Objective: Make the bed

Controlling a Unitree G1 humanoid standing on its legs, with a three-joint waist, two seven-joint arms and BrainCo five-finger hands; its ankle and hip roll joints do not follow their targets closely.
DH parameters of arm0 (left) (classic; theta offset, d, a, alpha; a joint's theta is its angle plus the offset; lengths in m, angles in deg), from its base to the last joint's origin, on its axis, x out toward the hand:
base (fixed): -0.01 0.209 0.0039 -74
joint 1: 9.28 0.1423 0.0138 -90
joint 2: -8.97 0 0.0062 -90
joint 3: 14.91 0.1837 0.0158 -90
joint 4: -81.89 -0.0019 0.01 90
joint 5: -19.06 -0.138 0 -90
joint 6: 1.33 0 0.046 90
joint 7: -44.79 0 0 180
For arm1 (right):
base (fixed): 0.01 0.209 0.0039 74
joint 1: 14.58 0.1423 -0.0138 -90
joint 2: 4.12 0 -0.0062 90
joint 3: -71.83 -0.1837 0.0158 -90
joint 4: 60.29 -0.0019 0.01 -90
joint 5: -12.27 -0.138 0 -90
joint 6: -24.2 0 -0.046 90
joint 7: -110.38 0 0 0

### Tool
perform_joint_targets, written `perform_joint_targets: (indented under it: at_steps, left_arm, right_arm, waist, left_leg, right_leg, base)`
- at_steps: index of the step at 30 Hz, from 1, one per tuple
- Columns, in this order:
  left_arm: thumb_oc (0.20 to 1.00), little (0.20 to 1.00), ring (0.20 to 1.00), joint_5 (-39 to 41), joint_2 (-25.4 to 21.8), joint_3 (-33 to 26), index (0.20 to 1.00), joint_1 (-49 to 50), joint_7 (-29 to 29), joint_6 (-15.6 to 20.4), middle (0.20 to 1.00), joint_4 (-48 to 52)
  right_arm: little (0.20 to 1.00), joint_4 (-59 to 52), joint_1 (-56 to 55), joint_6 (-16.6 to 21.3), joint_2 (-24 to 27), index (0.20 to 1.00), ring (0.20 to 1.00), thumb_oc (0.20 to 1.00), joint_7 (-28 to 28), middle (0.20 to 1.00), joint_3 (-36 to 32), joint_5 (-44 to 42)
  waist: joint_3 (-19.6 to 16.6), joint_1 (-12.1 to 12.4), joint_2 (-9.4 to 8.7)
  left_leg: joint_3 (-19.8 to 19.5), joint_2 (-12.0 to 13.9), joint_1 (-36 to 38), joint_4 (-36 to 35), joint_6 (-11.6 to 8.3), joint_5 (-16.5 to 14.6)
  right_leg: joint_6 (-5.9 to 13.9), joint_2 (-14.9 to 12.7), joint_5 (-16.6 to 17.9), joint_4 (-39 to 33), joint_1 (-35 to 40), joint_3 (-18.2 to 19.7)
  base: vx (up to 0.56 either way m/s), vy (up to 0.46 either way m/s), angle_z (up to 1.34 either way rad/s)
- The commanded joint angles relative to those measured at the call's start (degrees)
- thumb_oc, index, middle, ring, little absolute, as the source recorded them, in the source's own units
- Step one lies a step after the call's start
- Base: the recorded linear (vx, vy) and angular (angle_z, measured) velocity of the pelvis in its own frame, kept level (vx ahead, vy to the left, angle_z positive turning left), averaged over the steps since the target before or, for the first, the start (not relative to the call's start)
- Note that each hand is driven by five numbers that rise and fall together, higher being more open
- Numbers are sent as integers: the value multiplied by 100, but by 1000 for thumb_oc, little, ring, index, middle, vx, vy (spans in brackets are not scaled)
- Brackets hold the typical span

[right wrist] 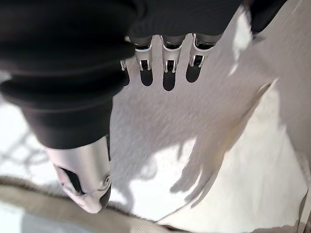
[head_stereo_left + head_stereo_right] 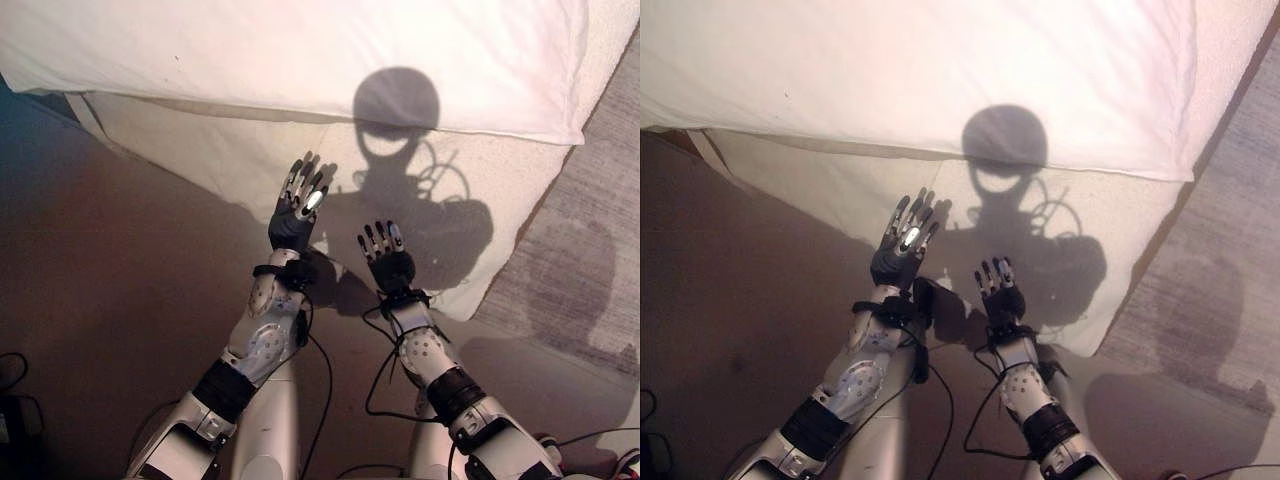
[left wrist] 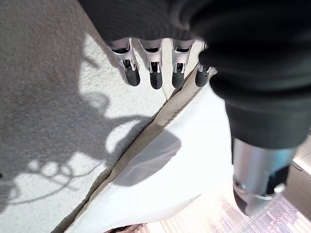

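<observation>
Task at early stage: the left hand (image 2: pixel 298 205) and right hand (image 2: pixel 385 252) hover with fingers straight, holding nothing, above the hanging sheet (image 2: pixel 230 150) below the white duvet (image 2: pixel 300 50), which remains unarranged.

The duvet (image 2: pixel 300 50) is white cloth, smooth and matt, with soft creases across its top. Under it the mattress side (image 2: pixel 250 160) shows a beige woven cloth, matt and slightly coarse, edged by a ribbed seam (image 3: pixel 146 141) (its ridges show plainly in the left wrist view). The carpet (image 2: pixel 600 200) is grey and rough, with a short nubbly pile. Each hand, left hand (image 2: pixel 298 208) and right hand (image 2: pixel 385 256), has silver fingers of glossy metal-like finish with dull dark tips, behind them a black ribbed cover (image 1: pixel 63 58), matt and rubbery-looking.
</observation>
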Motion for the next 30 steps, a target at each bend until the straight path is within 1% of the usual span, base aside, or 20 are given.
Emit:
perform_joint_targets:
  at_steps: [1,4,5,10,11,14,18,26,30]
  left_arm:
    - [1000,1000,1000,-417,30,-49,1000,100,2,233,1000,731]
    - [1000,1000,1000,-419,14,-59,1000,88,8,255,1000,728]
    - [1000,1000,1000,-427,-9,-80,1000,58,9,282,1000,716]
    - [1000,1000,1000,-480,-39,-86,1000,-29,2,337,1000,679]
    - [1000,1000,1000,-502,-73,-96,1000,-46,6,372,1000,694]
    - [1000,1000,1000,-518,-134,-63,1000,-15,54,381,1000,747]
    - [1000,1000,1000,-539,-214,-36,1000,109,143,346,1000,783]
    - [1000,1000,1000,-476,-289,9,1000,163,216,330,1000,835]
    - [1000,1000,1000,-480,-327,53,1000,179,270,330,1000,902]
  right_arm:
    - [1000,-60,98,-17,-127,1000,1000,1000,105,1000,-119,-22]
    - [1000,68,260,35,-92,1000,1000,1000,62,1000,-244,-6]
    - [1000,202,527,128,-35,1000,1000,1000,10,1000,-448,-26]
    - [1000,431,1123,301,75,1000,1000,1000,-92,1000,-856,-62]
    - [1000,540,1423,408,189,1000,1000,1000,-154,1000,-1027,-46]
    - [1000,652,1774,499,330,1000,1000,1000,-220,1000,-1224,-2]
    - [1000,698,2025,583,417,1000,1000,1000,-255,1000,-1357,20]
    - [1000,902,2252,708,510,1000,1000,1000,-336,1000,-1517,-46]
    - [1000,1137,2418,720,668,1000,1000,1000,-380,1000,-1595,10]
  waist:
    - [-140,16,177]
    - [-140,17,190]
    - [-140,35,220]
    - [-140,89,278]
    - [-140,121,312]
    - [-140,194,366]
    - [-140,254,401]
    - [-140,296,385]
    - [-140,351,415]
  left_leg:
    - [211,-161,306,19,50,-577]
    - [228,-167,293,42,55,-590]
    - [241,-173,308,32,54,-595]
    - [248,-192,319,27,68,-609]
    - [244,-196,322,23,75,-613]
    - [229,-208,303,5,84,-607]
    - [223,-213,313,-39,85,-599]
    - [222,-199,307,-81,89,-583]
    - [203,-205,292,-100,93,-576]
  right_leg:
    - [663,-176,817,20,-166,201]
    - [666,-201,812,40,-176,199]
    - [673,-218,813,33,-168,206]
    - [683,-226,805,57,-175,211]
    - [689,-233,799,70,-181,223]
    - [694,-220,790,65,-193,214]
    - [698,-192,780,60,-220,219]
    - [701,-138,772,50,-270,255]
    - [699,-104,753,60,-288,247]
  base:
    - [0,0,0]
    - [0,0,0]
    - [0,0,0]
    - [-3,0,2]
    - [0,0,0]
    - [0,0,0]
    - [0,0,0]
    - [0,0,0]
    - [0,0,0]
